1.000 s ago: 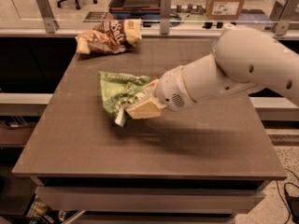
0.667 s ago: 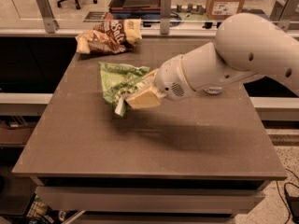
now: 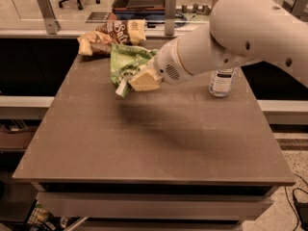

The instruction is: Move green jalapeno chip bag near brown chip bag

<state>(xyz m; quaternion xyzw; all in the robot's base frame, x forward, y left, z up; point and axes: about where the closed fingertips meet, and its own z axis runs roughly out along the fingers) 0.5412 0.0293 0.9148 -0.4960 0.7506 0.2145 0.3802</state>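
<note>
The gripper (image 3: 138, 82) holds the green bag (image 3: 126, 61) clenched in its fingers (image 3: 147, 79), lifted off the surface (image 3: 144, 143), just in front of the brown bag (image 3: 109, 35).

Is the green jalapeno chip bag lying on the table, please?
No, the gripper holds the green jalapeno chip bag above the table, by the brown chip bag.

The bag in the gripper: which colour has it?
Light green, in the camera view; the gripper holds this green jalapeno chip bag over the table.
</note>
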